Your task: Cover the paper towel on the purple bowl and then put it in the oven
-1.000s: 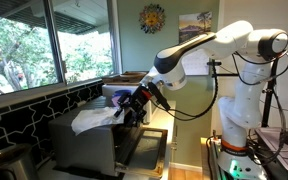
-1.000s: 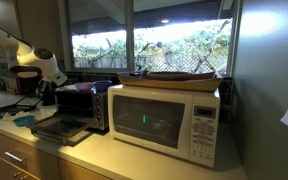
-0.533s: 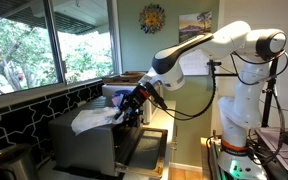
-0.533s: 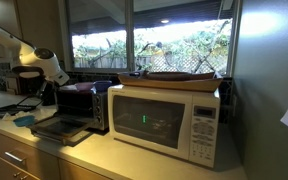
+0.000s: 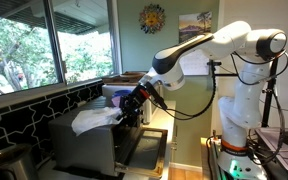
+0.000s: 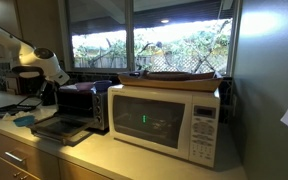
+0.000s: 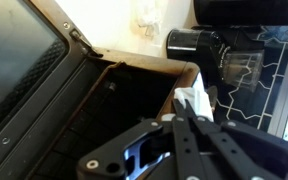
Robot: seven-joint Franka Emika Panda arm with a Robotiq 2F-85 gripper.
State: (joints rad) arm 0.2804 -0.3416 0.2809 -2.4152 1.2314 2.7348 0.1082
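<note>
Gripper closed | end effector [image 5: 133, 108] at open oven [image 5: 84, 152], grip unclear | paper towel [image 5: 89, 120] beside

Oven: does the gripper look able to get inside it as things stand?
Probably yes: the oven has its door dropped open, and the gripper hangs right at the open front, with nothing visibly between them.

The arm [image 5: 222, 42] is built of white rounded shells joined by dark rings. A black cable [image 5: 190, 117] is looped beneath it. Black fingers [image 7: 184, 135] with bare linkage bars are seen above the oven [image 7: 104, 90].
</note>
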